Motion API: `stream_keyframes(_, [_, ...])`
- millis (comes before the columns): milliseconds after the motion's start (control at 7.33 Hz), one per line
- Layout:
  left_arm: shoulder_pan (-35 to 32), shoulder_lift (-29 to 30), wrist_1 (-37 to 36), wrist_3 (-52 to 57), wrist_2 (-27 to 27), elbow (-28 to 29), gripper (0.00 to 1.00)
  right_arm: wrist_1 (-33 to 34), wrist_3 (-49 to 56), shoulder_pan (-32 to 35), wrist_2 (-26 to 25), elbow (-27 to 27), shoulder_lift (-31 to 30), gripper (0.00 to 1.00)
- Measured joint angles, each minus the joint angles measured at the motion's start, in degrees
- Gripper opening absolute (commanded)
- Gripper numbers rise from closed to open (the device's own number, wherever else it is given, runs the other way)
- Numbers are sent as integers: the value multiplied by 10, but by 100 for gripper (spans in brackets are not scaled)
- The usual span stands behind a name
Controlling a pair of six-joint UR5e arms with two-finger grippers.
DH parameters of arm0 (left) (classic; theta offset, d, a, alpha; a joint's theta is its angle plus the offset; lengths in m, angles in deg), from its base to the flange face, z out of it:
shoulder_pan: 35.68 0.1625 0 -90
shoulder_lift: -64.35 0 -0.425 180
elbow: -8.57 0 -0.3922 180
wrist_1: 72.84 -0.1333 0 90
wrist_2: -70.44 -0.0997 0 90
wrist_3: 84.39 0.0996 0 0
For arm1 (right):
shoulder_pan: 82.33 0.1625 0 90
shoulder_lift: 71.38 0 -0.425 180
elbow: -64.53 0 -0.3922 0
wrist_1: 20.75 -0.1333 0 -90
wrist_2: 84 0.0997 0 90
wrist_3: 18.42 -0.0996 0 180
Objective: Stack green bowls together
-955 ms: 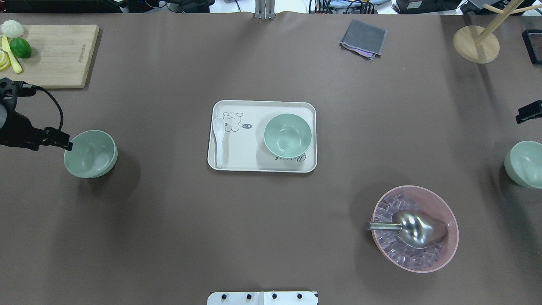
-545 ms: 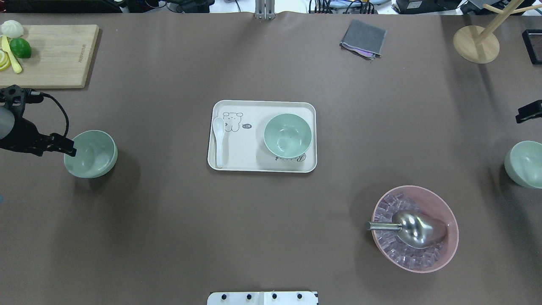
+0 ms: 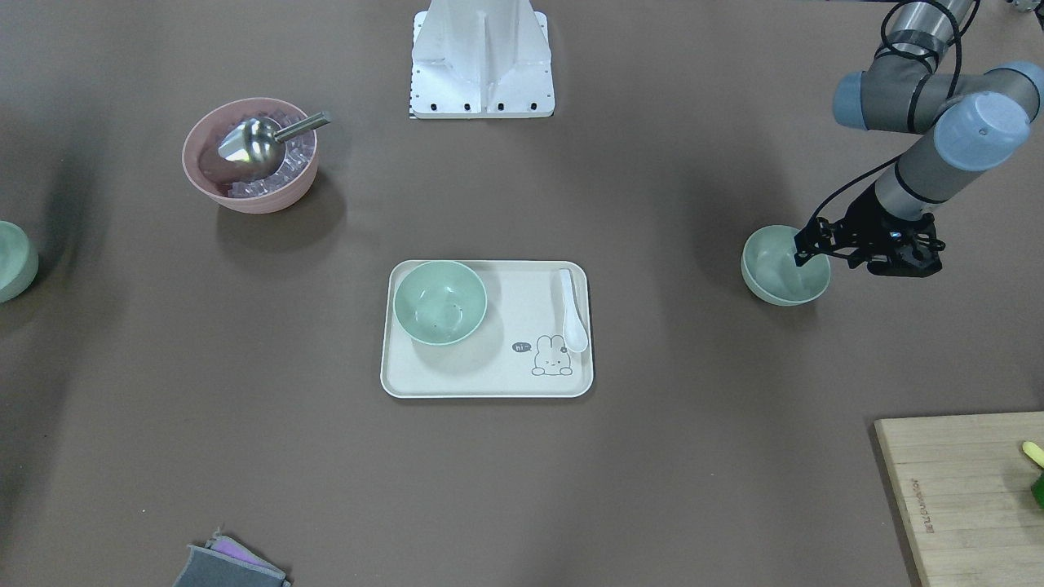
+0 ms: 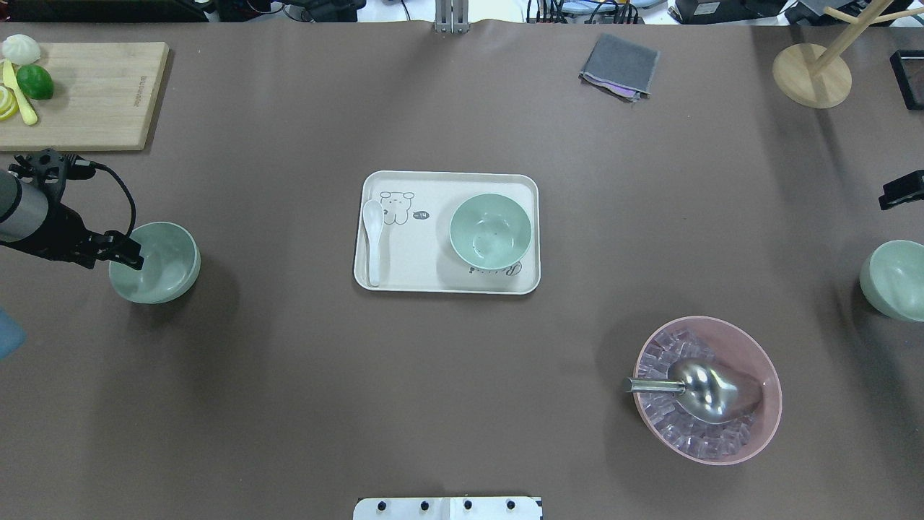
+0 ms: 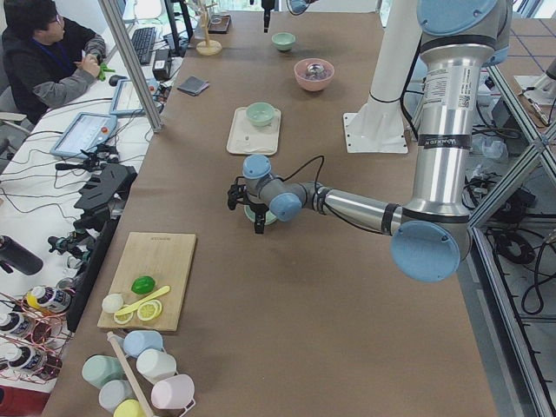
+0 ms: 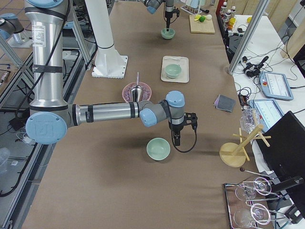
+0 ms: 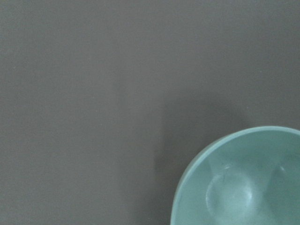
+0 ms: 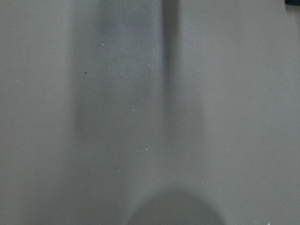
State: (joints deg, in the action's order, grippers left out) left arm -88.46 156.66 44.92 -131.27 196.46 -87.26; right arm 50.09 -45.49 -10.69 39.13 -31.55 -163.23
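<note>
A white spoon (image 4: 373,238) is laid in the cream rectangular tray (image 4: 411,271) at the brown desk's (image 4: 289,397) middle. A metal scoop (image 4: 711,390) is rested in the large pink bowl (image 4: 769,419), near right.

Green bowls all plain pale mint: tray bowl (image 4: 491,231), left bowl (image 4: 162,263), right bowl (image 4: 899,280). Tray (image 4: 447,289) cream, grey cartoon-animal print. Spoon (image 4: 373,238) white. Big bowl (image 4: 769,419) pink, scoop (image 4: 711,390) silver. Table (image 4: 289,397) flat brown. Cloth (image 4: 621,63) grey, purple edge. Cutting board (image 4: 94,94) light wood
</note>
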Motion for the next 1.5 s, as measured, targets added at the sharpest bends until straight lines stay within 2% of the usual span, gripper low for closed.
stream_keyframes(136, [0,0,1,1,0,0,0,0,0,0,0,0,0,100])
stream_keyframes(682, [0,1,9,0,1,-6,0,0,-1,0,1,-2,0,100])
stream_keyframes(1091, [0,3,2,-15,5,-45,0,0,-1,0,1,-2,0,100])
stream_keyframes(1364, [0,27,-12,-64,5,-58,0,0,-1,0,1,-2,0,100])
stream_keyframes(1500, [3,53,-42,-86,5,-68,0,0,-1,0,1,-2,0,100])
